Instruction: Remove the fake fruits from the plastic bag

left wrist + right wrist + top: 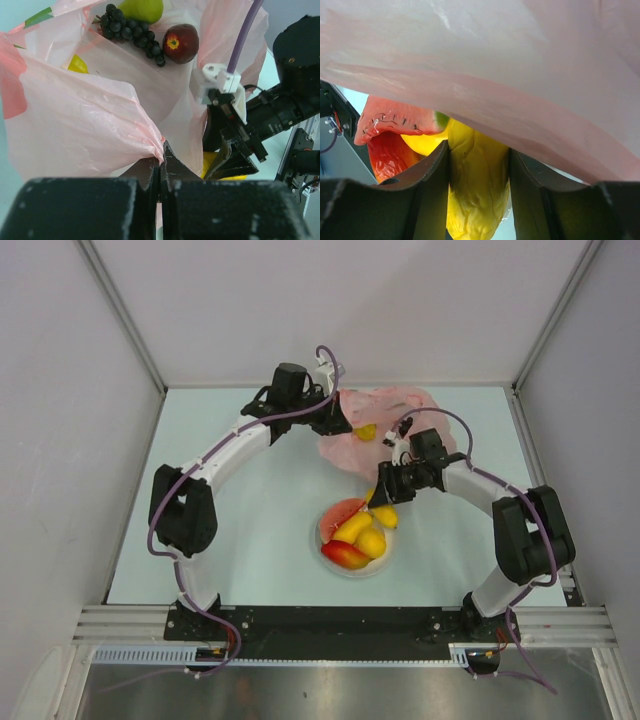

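Left gripper (161, 162) pinches the rim of the bag (75, 125); right gripper (479, 150) clamps a yellow fruit (477, 200) (at the far rim of the plate (320, 533)). Released here, it may roll off.

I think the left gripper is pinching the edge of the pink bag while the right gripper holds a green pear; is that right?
Not quite: the right wrist view shows the right gripper holding a yellow fruit, not a green one. The left gripper does pinch the edge of the pink bag.
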`<state>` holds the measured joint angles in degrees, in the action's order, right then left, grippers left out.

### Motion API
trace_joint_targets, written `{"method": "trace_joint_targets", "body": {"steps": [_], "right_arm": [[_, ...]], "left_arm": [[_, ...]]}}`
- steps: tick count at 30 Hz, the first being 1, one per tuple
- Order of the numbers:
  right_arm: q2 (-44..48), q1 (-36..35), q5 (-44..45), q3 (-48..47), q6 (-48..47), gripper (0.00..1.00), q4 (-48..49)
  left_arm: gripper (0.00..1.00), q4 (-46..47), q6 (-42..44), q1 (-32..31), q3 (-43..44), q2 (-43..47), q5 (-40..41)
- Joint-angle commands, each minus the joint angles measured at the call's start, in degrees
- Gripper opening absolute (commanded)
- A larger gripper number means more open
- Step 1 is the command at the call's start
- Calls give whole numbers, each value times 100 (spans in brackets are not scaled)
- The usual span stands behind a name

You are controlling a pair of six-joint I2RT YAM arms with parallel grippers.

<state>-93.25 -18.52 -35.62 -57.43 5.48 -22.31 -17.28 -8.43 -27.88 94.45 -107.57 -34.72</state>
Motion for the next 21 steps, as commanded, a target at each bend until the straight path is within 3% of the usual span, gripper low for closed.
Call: {"method": "trace_joint_targets", "body": {"steps": [1, 5, 6, 9, 15, 18, 19, 21], "right_arm": [[-105, -169, -68, 4, -55, 34, 139], [-140, -257, -121, 4, -213, 45, 51], [-141, -283, -69, 4, -222, 56, 7], [-97, -310, 37, 12, -240, 70, -63], [114, -196, -209, 4, -319, 77, -230], [395, 110, -288, -58, -258, 88, -483], [526, 182, -271, -197, -318, 98, -598], [641, 331, -174, -408, -529, 100, -949]], "left_arm": [[0, 207, -150, -25, 38, 280, -140], [0, 198, -159, -25, 73, 228, -149], [0, 207, -159, -25, 73, 228, -158], [1, 198, -151, -25, 64, 245, -149], [0, 190, -133, -25, 29, 289, -140], [0, 155, -80, -25, 29, 315, -132], [0, 128, -54, -25, 20, 315, -132], [0, 119, -45, -25, 20, 298, -140]]}}
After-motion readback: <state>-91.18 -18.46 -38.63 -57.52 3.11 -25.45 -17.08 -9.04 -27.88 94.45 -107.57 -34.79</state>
